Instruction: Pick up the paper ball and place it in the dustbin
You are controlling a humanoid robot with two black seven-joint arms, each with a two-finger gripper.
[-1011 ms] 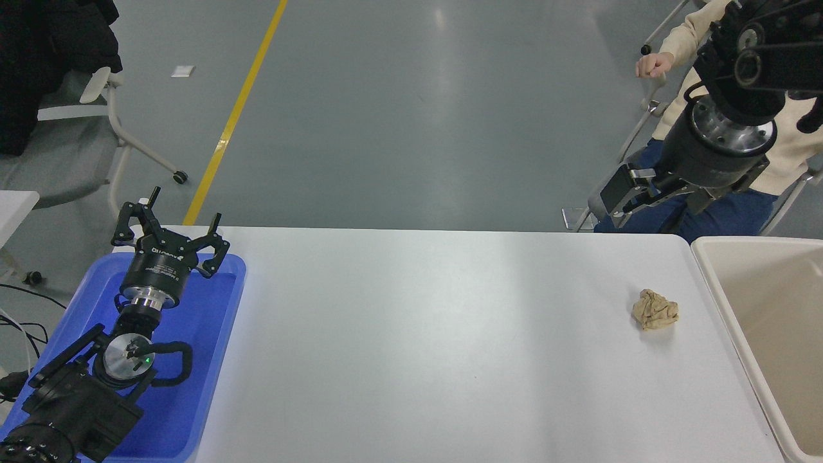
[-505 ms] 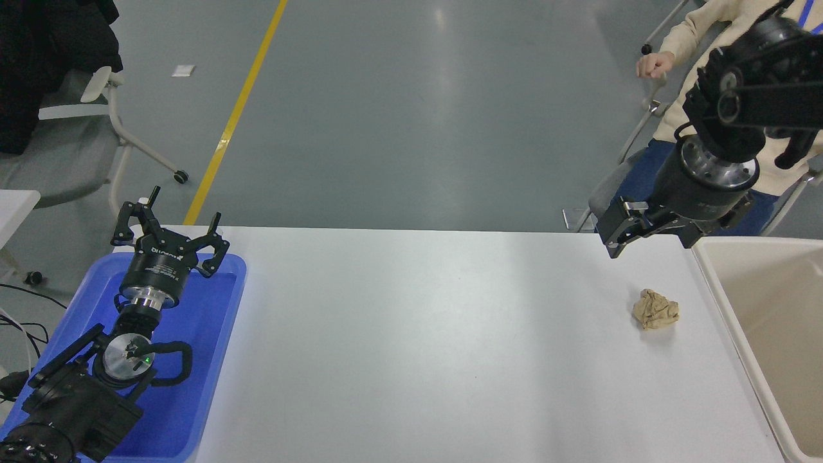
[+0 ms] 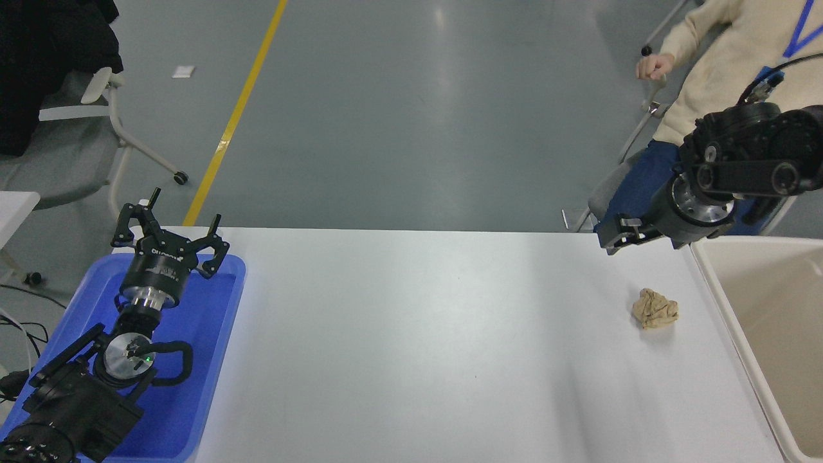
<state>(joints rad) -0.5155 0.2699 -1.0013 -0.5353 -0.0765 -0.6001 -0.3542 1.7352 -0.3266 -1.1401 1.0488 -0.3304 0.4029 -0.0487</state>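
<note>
The tan crumpled paper ball [image 3: 654, 308] lies on the white table [image 3: 437, 334] at the right, a short way left of the cream dustbin [image 3: 715, 286], whose rim runs along the table's right end. My right gripper [image 3: 616, 238] hangs over the table's far edge, above and behind the ball and apart from it; it is seen side-on, so its state does not show. Parked at the lower left, my left gripper [image 3: 175, 222] stands open over the blue tray, holding nothing.
A blue shallow tray [image 3: 215, 334] sits at the table's left end under the left arm. A person in a cream sweater [image 3: 726, 71] sits on a chair just beyond the far right corner, close behind the right arm. An office chair [image 3: 96, 135] stands far left.
My right arm has swung down and toward the table, bringing its gripper from high over the far edge to lower above it. The ball and the left arm have not moved.
</note>
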